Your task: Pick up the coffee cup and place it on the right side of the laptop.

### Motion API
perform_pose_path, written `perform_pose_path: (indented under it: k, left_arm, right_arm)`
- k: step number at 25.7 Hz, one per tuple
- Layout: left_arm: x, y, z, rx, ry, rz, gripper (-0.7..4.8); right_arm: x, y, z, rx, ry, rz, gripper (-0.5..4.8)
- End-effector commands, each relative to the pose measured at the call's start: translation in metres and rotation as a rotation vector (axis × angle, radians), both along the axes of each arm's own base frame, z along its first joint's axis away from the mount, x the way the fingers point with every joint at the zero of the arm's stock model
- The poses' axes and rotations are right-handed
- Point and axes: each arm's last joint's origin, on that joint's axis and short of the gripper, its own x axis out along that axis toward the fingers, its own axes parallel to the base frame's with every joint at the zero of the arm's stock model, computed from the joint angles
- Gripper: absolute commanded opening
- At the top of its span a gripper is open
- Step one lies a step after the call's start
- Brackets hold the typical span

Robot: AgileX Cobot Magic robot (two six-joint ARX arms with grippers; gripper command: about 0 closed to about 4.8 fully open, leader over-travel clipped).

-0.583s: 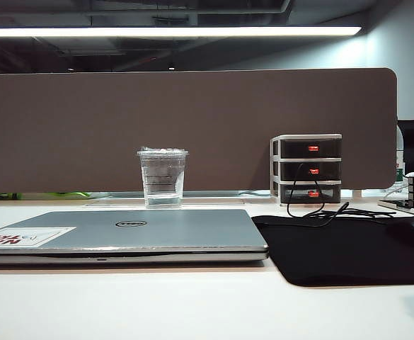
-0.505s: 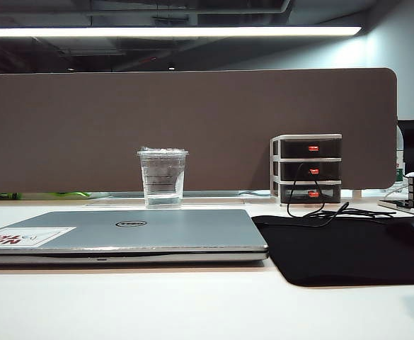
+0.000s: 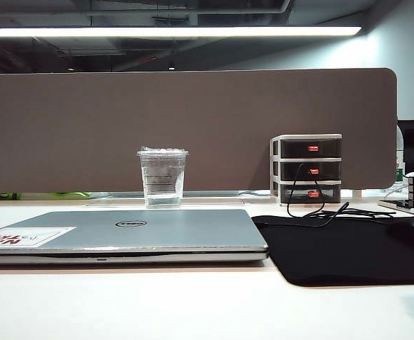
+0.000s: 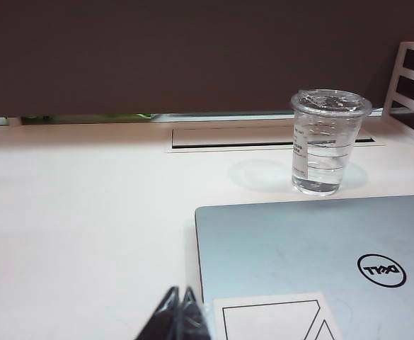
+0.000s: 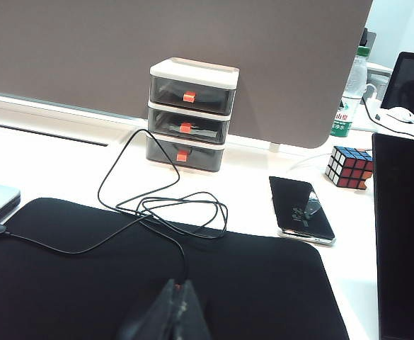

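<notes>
The clear lidded coffee cup [image 3: 163, 178] [image 4: 325, 140] stands upright on the white desk just behind the closed silver Dell laptop [image 3: 122, 234] [image 4: 313, 262], with a little water in its bottom. My left gripper [image 4: 180, 292] is shut and empty, hovering near the laptop's stickered corner, well short of the cup. Above the black mat [image 5: 150, 276] [image 3: 341, 248], my right gripper [image 5: 176, 285] is shut too, with nothing in it. Neither gripper appears in the exterior view.
A three-drawer organizer [image 3: 306, 168] [image 5: 190, 115] stands at the partition, a black cable [image 5: 164, 205] looping in front of it and over the mat. A phone [image 5: 301, 210], a Rubik's cube [image 5: 349, 167] and a bottle [image 5: 347, 106] lie further right, beside a dark screen [image 5: 403, 234].
</notes>
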Motion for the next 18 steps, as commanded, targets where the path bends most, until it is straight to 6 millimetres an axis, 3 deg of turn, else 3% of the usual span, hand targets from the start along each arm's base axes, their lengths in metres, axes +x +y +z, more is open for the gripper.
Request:
perform_pose_path:
  k: [1, 5, 9, 13, 18]
  left_arm:
    - [0.0, -0.001, 0.003, -0.063, -0.007, -0.026, -0.05]
    - [-0.001, -0.005, 0.003, -0.096, 0.004, -0.189, -0.05]
    - [-0.003, -0.01, 0.003, -0.09, 0.012, -0.383, -0.05]
    - [-0.005, -0.012, 0.003, -0.088, 0.015, -0.455, -0.05]
    - [-0.004, -0.012, 0.003, -0.076, 0.006, -0.448, 0.02]
  right_arm:
    - [0.0, 0.001, -0.001, 0.043, -0.004, 0.022, -0.01]
    - [0.0, 0.004, -0.001, 0.106, 0.011, 0.138, -0.01]
    - [-0.002, 0.011, -0.003, 0.13, 0.055, 0.382, -0.01]
    - [-0.004, 0.014, -0.004, 0.127, 0.07, 0.507, -0.01]
    - [-0.004, 0.014, -0.004, 0.126, 0.066, 0.511, -0.01]
